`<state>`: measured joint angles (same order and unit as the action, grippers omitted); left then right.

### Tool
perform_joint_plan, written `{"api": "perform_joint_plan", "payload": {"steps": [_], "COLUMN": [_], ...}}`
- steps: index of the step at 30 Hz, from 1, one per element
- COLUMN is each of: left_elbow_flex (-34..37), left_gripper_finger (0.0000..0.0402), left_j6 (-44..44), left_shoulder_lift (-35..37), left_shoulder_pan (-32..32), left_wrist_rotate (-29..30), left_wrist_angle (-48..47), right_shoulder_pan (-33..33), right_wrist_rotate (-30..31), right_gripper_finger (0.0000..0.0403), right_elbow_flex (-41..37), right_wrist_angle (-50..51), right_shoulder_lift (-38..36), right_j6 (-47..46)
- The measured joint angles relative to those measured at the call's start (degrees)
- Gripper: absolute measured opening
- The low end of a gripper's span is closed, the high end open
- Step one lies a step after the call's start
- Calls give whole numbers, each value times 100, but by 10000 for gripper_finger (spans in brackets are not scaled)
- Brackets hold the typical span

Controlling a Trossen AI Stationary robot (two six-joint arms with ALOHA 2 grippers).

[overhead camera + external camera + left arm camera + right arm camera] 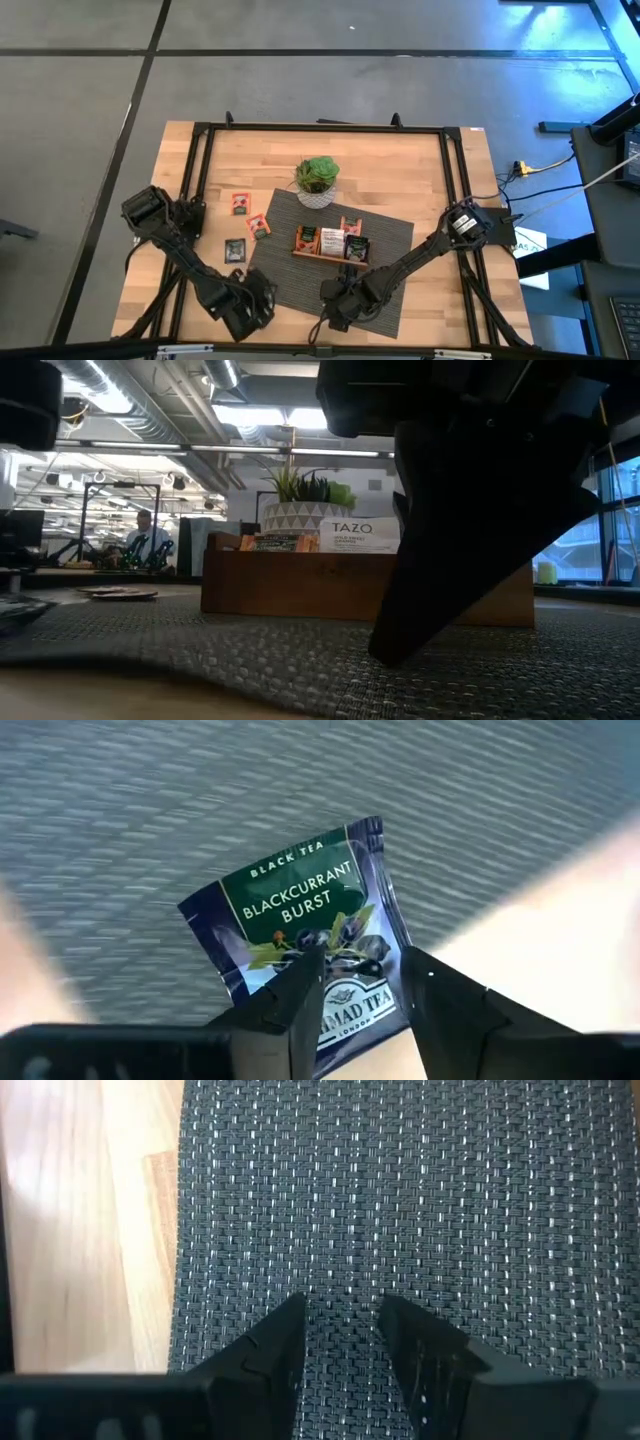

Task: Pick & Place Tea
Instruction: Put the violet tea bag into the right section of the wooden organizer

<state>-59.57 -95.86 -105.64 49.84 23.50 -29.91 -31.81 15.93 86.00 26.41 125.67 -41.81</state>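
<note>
A dark blue and green tea sachet [300, 910], printed "Blackcurrant Burst", sits between the fingers of my left gripper [362, 970]. That gripper [250, 308] is at the near left corner of the grey woven mat [285, 270]. My right gripper [335, 312] stands slightly open, low over the mat's near edge, with nothing between its fingers [343, 1312]. The brown wooden tray [330, 255] on the mat holds several sachets upright. Three loose sachets lie flat on the wood left of the mat: two orange-red [240, 203] [259, 226] and one dark [235, 250]. My left gripper has the sachet's end with the brand print [350, 1005] between its two fingers, which slant down from above. The rest sticks out past the fingertips, printed face toward the wrist camera, clear of the mat. My right gripper's fingertip [385, 652] is at the mat; I cannot tell whether it touches.
A white patterned pot with a green plant [317, 190] stands at the mat's far edge, behind the tray [300, 585]. A black frame [320, 128] runs along the table's far and side edges. Bare wood lies left and right of the mat.
</note>
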Motion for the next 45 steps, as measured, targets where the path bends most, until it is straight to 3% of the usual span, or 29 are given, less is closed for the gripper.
{"api": "perform_joint_plan", "payload": {"steps": [5, 13, 26, 33, 45], "left_elbow_flex": [-17, 4, -293, -291, -323], "left_gripper_finger": [130, 130, 130, 130, 130], "left_j6": [590, 1461, 2630, 2614, 2508], "left_shoulder_lift": [-276, -340, -217, -217, -617], "left_shoulder_pan": [95, 107, 228, 396, 454], "left_wrist_rotate": [50, 33, 412, 191, 336], "left_wrist_angle": [1169, 1971, 1943, 1591, 1677], "right_shoulder_pan": [20, 62, 76, 96, 92], "right_wrist_rotate": [6, 163, 276, -323, -445], "right_gripper_finger": [143, 143, 143, 143, 143], "right_elbow_flex": [-4, -1, 476, 490, 493], "right_wrist_angle": [0, -95, -128, -1181, -2272], "right_shoulder_lift": [6, 17, 58, 61, 228], "right_j6": [14, 121, 451, 150, 269]}}
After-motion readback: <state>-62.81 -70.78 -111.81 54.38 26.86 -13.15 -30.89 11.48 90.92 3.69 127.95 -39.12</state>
